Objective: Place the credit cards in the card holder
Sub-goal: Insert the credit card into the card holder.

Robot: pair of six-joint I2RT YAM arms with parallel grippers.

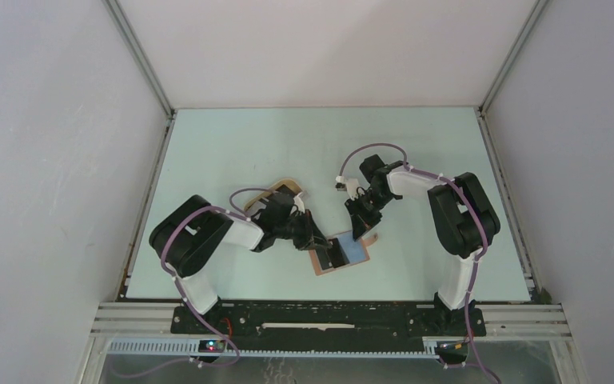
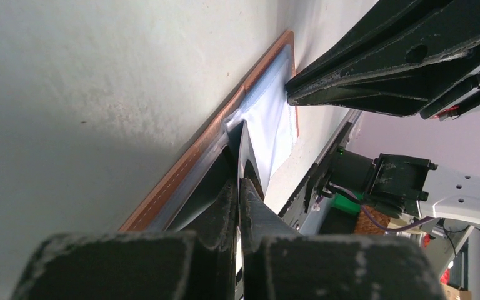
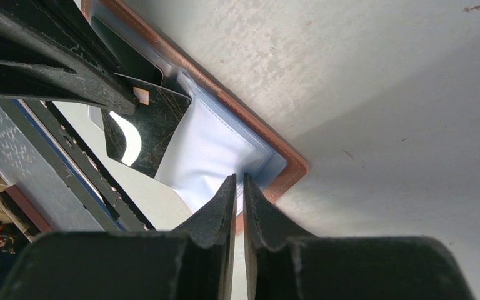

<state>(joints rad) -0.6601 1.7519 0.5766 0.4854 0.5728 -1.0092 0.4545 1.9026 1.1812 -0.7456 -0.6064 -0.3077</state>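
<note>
Tight squeeze over the card holder (image 1: 355, 254): left claw (image 1: 329, 248) and its black card (image 3: 147, 122) fill the pocket mouth, right claw (image 1: 361, 232) grips the far edge. Tan tray (image 1: 281, 186) blocks behind the left arm (image 1: 208, 236); far surface (image 1: 288, 136) open.

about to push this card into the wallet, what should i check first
1. Left fingers shut on the black card: ok.
2. Right fingers pinching the edge of the blue pocket: ok.
3. Wallet lying open on the table: ok.
4. Card's leading corner inside the pocket mouth, not resting on top of it: cannot tell.
5. Left and right fingers apart from each other: ok, there is a gap between them in both wrist views.
</note>
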